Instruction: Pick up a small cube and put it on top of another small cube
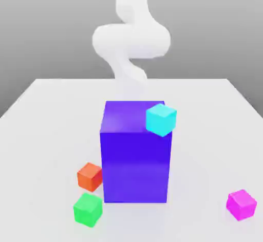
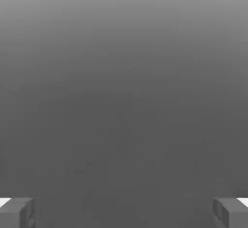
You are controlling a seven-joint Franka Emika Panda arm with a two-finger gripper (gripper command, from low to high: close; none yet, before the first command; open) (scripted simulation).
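Note:
The small magenta-pink cube (image 1: pixel 241 204) sits on the white table near the front, at the exterior view's right. The small orange-red cube (image 1: pixel 90 177) rests at the front left, close beside the big purple-blue block. My white arm (image 1: pixel 131 40) rises behind that block, well away from both small cubes. In the hand view my gripper (image 2: pixel 124 213) is open: its grey fingertips (image 2: pixel 17 212) stand far apart with nothing between them, facing a plain grey surface.
The tall purple-blue block (image 1: pixel 135 159) stands mid-table with a cyan cube (image 1: pixel 161 119) at its top right corner. A green cube (image 1: pixel 87 209) lies just in front of the orange-red one. The white table (image 1: pixel 46 133) spreads to both sides.

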